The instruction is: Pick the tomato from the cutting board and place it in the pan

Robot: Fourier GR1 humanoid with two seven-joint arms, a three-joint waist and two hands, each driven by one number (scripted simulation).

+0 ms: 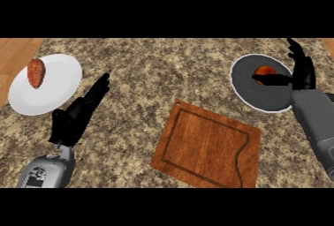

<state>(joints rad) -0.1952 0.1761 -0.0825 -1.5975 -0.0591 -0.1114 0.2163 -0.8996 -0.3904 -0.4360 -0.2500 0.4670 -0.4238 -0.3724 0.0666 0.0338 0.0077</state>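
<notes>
At two o'clock the right hand (302, 77) hangs over the pan (257, 96), fingers splayed apart, apparently releasing the tomato (265, 70) lying inside; the left hand (75, 115) rests straight-fingered at eight.

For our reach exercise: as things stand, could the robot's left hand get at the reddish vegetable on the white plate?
Probably yes. The left hand is open just right of the plate, and nothing stands between its fingers and the vegetable.
</notes>
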